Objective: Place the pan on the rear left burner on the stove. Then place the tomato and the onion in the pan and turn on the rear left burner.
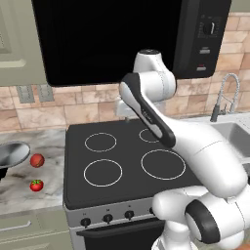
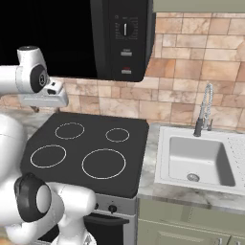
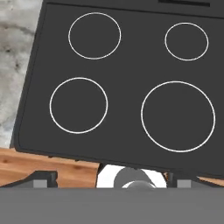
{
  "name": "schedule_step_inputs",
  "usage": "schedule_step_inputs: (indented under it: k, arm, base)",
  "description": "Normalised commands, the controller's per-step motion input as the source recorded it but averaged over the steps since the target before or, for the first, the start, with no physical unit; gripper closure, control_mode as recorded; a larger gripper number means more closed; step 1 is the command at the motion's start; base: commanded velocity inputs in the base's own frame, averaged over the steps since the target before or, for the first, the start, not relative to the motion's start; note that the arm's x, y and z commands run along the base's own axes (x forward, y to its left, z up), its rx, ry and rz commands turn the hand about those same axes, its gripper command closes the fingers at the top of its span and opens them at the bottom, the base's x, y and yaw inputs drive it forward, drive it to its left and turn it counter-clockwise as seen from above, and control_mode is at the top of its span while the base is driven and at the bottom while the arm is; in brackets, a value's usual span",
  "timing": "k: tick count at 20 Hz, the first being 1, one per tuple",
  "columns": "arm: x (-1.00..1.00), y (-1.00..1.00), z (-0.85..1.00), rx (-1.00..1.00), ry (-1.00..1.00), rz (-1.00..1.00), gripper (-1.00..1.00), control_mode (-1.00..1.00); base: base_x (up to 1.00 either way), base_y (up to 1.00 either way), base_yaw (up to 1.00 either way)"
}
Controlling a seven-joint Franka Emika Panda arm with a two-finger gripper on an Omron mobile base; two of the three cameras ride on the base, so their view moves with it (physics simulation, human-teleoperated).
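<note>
The shiny grey pan (image 1: 11, 153) sits on the marble counter left of the stove (image 1: 78, 193), partly cut off by the left base view's edge. Beside it lie the plain red onion (image 1: 37, 160) and, nearer the front, the green-stemmed tomato (image 1: 36, 185). The rear left burner (image 1: 100, 142) (image 2: 70, 130) (image 3: 94, 36) is bare. My gripper (image 3: 112, 180) (image 2: 37, 108) hangs high over the stove's middle, toward the front, pointing down. It is open with nothing between its fingertips (image 3: 43, 178), well away from the pan.
A black microwave (image 2: 122, 38) hangs over the stove, close above the arm. Knobs (image 1: 107, 218) line the silver front panel. Right of the stove are a sink (image 2: 165, 143) and a faucet (image 2: 205, 107). A tiled wall closes off the back.
</note>
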Motion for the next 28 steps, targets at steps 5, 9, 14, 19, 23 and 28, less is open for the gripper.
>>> schedule_step_inputs:
  k: [5,9,14,19,23,28]
  arm:
    - [0.0,0.53,0.0,0.0,0.15,0.0,-1.0,-1.0]
    - [0.0,0.47,0.0,0.0,0.12,0.0,-1.0,-1.0]
    - [0.0,0.44,0.0,0.0,0.07,0.0,-1.0,-1.0]
    - [0.0,0.53,-0.05,0.0,0.05,0.0,-1.0,-1.0]
    - [-0.02,0.54,-0.1,0.0,0.04,0.0,-1.0,-1.0]
    - [-0.06,0.54,-0.1,0.0,0.01,0.0,-1.0,-1.0]
  base:
    - [0.0,0.0,0.0]
    - [0.0,0.0,0.0]
    - [0.0,0.0,0.0]
    - [0.0,0.0,0.0]
    - [0.0,0.0,0.0]
    - [0.0,0.0,0.0]
